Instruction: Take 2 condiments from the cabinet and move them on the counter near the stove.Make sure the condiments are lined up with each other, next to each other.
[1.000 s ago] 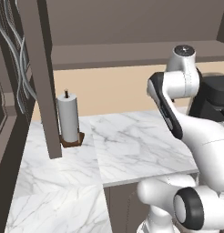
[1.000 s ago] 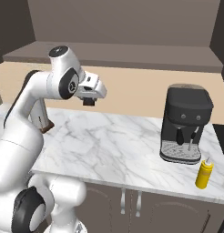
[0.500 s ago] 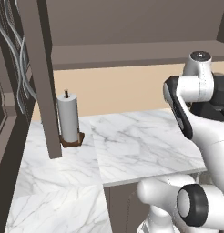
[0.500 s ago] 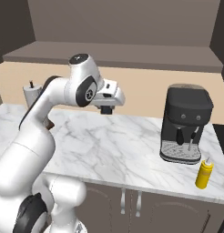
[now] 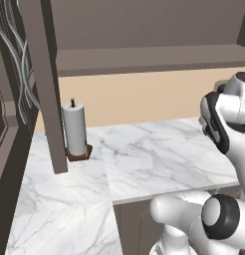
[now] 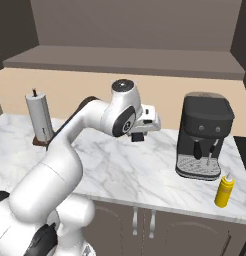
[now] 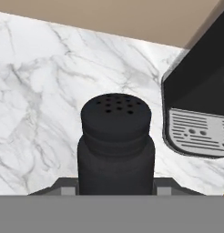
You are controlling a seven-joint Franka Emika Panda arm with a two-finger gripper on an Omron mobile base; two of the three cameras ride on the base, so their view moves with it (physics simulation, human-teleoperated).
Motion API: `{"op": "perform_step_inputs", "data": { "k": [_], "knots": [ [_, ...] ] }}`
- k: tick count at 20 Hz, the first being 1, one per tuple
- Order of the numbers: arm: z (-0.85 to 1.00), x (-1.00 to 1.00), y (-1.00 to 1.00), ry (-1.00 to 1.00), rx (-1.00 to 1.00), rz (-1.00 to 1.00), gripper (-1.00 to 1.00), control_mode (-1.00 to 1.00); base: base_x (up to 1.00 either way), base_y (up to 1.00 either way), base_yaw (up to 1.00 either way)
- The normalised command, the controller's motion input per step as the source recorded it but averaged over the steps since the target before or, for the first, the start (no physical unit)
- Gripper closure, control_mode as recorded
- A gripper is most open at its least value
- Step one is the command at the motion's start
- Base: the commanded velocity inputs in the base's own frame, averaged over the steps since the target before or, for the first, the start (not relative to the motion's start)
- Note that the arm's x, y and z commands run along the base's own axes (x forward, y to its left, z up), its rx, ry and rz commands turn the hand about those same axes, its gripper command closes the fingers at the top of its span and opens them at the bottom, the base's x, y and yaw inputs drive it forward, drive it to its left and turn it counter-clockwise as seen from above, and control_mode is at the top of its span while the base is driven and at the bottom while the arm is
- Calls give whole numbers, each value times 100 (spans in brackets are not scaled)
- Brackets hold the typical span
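Observation:
My gripper (image 6: 140, 131) hangs above the middle of the white marble counter (image 6: 110, 170), shut on the black condiment bottle (image 6: 137, 137). In the hand view that black bottle (image 7: 116, 141), with a perforated shaker top, stands upright between my fingertips (image 7: 64, 189), over the counter (image 7: 36, 91). The yellow squeeze bottle (image 6: 224, 190) stands on the counter near its front edge, right of my gripper and in front of the coffee machine. The grey-brown cabinet (image 5: 144, 57) spans the wall above, its side panel (image 5: 47, 84) coming down at the left.
A black coffee machine (image 6: 202, 135) stands on the counter to the right of my gripper; its drip tray (image 7: 200, 134) lies close to the held bottle. A white paper-towel roll (image 5: 75, 130) on a brown stand sits far left by the cabinet panel.
The arm has swung to the right along the counter toward the coffee machine, carrying the black bottle. The jaws have stayed shut on it. The base has not moved.

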Motion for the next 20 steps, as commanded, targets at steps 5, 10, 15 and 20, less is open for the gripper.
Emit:
{"op": "perform_step_inputs", "data": {
  "k": [5, 10, 15, 20],
  "knots": [
    [-40, -8, -69, 0, 0, 24, 100, -100, 0, 0, 0],
    [-28, -6, -69, 0, 0, 5, 100, -100, 0, 0, 0],
    [-40, 0, -58, 0, -2, -11, 100, -100, 0, 0, 0],
    [-33, -3, -51, 0, 0, -8, 100, -100, 0, 0, 0]
  ]
}}
